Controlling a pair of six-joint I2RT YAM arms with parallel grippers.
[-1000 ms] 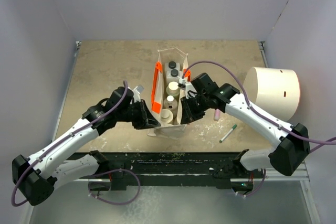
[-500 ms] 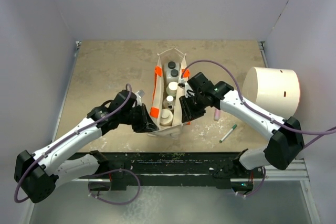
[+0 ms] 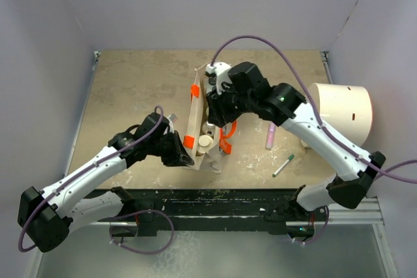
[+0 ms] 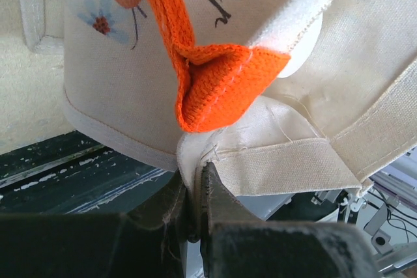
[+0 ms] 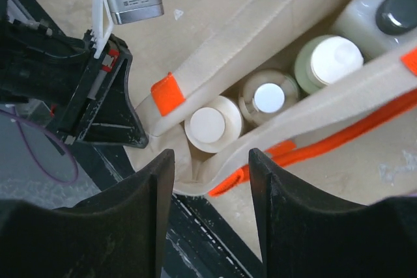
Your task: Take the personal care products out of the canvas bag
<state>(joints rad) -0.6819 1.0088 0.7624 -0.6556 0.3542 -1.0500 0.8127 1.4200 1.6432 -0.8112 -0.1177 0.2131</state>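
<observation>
The canvas bag [image 3: 193, 116] stands upright at the table's front middle, mouth open. My left gripper [image 3: 183, 154] is shut on the bag's near-left rim corner; in the left wrist view the canvas [image 4: 273, 161] is pinched between the jaws beside a folded orange handle [image 4: 221, 86]. My right gripper [image 5: 212, 174] hangs open and empty above the bag's near end. Below it, inside the bag [image 5: 247, 30], stand a bottle with a cream cap [image 5: 208, 125], a pale-capped one [image 5: 268, 97], a white-capped one [image 5: 335, 58] and a black-capped one [image 5: 399, 11].
A large white cylinder [image 3: 339, 112] lies at the right. A pink tube [image 3: 269, 136] and a green pen [image 3: 283, 165] lie on the table right of the bag. An orange handle [image 3: 226, 136] hangs down the bag's right side. The table's front edge is just in front of the bag.
My right gripper has left the bag's right rim and moved up and back over the bag's opening. The right handle has dropped outward. My left gripper keeps its hold.
</observation>
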